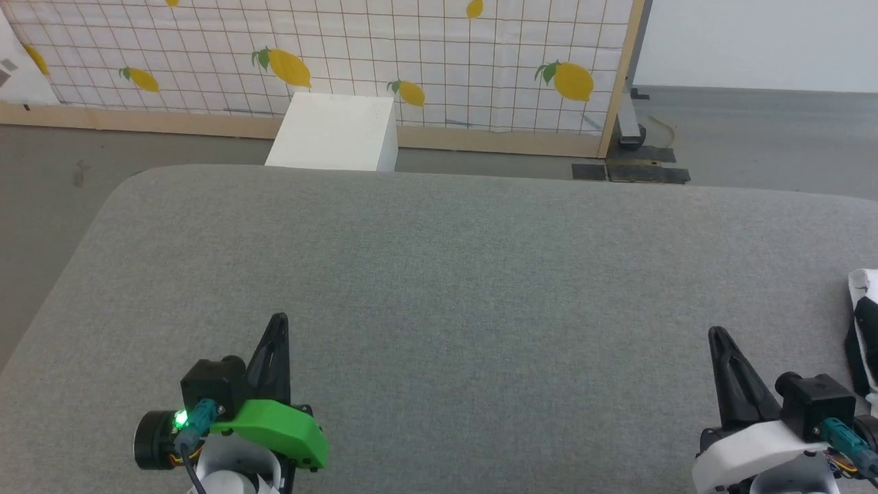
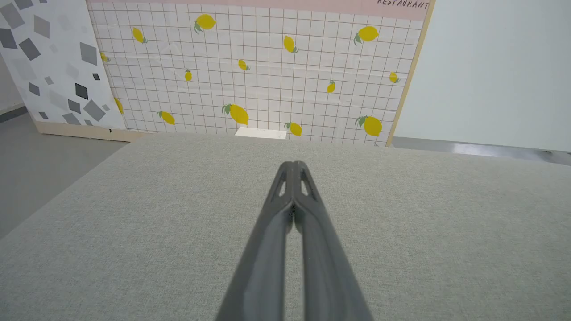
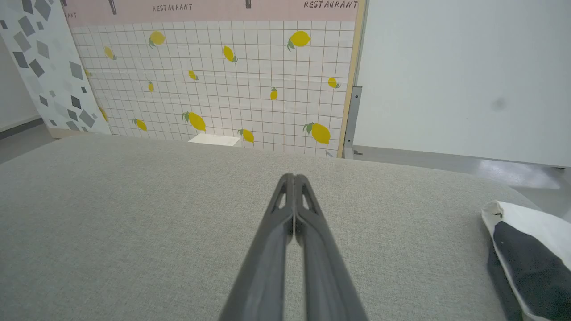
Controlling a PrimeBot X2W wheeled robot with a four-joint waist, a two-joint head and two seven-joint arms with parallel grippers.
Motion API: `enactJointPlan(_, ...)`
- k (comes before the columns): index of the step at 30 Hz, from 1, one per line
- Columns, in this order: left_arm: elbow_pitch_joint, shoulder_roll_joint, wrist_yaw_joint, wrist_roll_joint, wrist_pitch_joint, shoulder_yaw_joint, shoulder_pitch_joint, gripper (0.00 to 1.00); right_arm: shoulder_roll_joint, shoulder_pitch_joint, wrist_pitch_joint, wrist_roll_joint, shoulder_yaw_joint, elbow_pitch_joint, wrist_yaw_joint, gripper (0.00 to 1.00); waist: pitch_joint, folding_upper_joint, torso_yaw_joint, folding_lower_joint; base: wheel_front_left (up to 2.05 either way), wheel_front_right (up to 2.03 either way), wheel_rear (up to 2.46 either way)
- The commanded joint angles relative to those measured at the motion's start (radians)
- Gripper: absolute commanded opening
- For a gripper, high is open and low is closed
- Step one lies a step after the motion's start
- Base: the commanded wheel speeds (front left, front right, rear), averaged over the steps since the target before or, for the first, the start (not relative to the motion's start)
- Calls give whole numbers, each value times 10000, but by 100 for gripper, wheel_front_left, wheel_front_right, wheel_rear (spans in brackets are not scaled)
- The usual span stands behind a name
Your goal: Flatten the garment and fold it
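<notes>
From the head camera, a wide grey fabric-covered bench (image 1: 439, 274) is seen stretching before the robot. The left claw (image 1: 278, 328) is raised at the lower left and the right claw (image 1: 717, 337) at the lower right, each with its two dark fingers pressed together and nothing held between them. The garment (image 1: 864, 343) is found bunched at the bench's far right edge, white cloth above black, well apart from the left claw, near the right one, and cut off by the frame. Beyond the bench a white box (image 1: 336, 134) is set on the floor (image 1: 41, 178) against a gridded lemon panel (image 1: 425, 48). Along the left wrist view, the left claw (image 2: 293, 171) is shown with fingers closed tip to tip over the grey cloth, pointed toward the lemon panel (image 2: 267, 76), beside which a pale panel scattered with grey squares (image 2: 49, 62) is stood. Along the right wrist view, the right claw (image 3: 293, 182) is likewise shown closed and empty. The garment (image 3: 526, 258) is seen there at the lower right, a crumpled heap of white and black lying on the bench near its rounded corner, to the right of the fingers and not touched by them.
</notes>
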Motion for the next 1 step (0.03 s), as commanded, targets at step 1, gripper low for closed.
enactJointPlan(1,-74,-23,63,158,49,34,180,0,10,-185,42,-113,50,-69,-9,0,8,0,-6,0,0,0,0)
